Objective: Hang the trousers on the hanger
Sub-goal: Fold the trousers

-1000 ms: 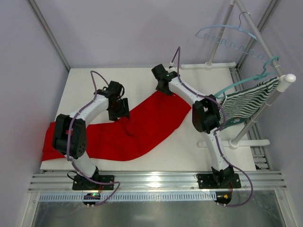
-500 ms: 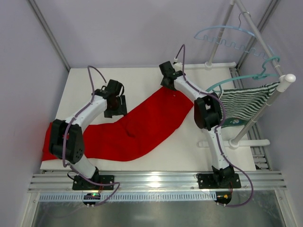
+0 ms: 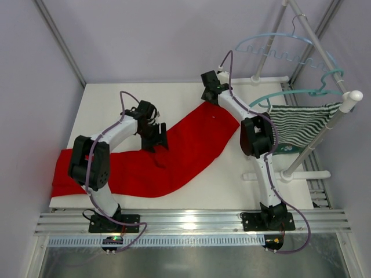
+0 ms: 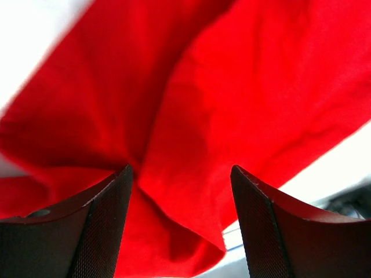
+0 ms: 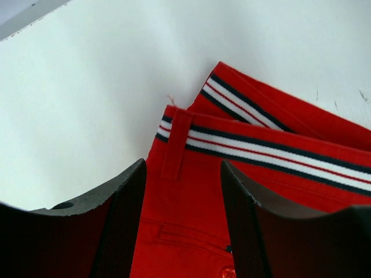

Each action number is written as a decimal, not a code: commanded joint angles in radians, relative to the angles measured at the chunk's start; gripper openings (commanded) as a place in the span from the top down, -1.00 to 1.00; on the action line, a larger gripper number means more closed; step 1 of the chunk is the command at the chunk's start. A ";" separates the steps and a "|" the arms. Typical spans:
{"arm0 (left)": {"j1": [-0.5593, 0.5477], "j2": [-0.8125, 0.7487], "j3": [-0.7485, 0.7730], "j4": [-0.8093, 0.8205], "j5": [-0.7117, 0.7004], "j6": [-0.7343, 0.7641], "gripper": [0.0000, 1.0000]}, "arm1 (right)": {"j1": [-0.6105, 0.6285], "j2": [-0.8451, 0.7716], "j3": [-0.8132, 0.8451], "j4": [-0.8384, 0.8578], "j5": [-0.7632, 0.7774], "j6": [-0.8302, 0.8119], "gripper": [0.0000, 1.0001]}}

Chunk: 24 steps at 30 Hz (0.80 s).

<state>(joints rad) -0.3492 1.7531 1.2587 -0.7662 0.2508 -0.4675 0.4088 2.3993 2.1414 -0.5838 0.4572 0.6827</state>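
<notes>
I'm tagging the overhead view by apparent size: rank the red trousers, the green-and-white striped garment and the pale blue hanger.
1. the trousers: clearly largest.
2. the striped garment.
3. the pale blue hanger: a thin outline, about as wide as the garment and hanging nearer the camera, so two and three are unsure.

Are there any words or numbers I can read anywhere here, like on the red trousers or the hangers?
None can be read.
The red trousers have only white-and-dark stripes on the waistband, no letters.
The pale blue hanger and the green-and-white striped garment show no writing either.
</notes>
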 commanded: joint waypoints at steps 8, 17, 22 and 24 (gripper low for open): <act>-0.011 0.072 0.033 0.031 0.156 -0.011 -0.27 | -0.050 0.084 0.112 0.022 -0.028 -0.038 -0.04; -0.011 0.098 0.033 0.038 0.159 -0.013 0.39 | -0.057 0.092 0.109 0.061 -0.052 -0.051 0.20; -0.013 0.106 0.038 0.034 0.145 -0.011 0.99 | -0.062 0.081 0.078 0.125 -0.188 -0.164 -0.08; -0.013 0.106 0.034 0.031 0.142 -0.013 1.00 | -0.061 0.061 0.054 0.145 -0.233 -0.202 -0.14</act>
<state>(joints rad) -0.3580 1.8503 1.2602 -0.7425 0.3855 -0.4816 0.3511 2.4916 2.2059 -0.5167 0.3176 0.5766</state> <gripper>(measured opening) 0.009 0.560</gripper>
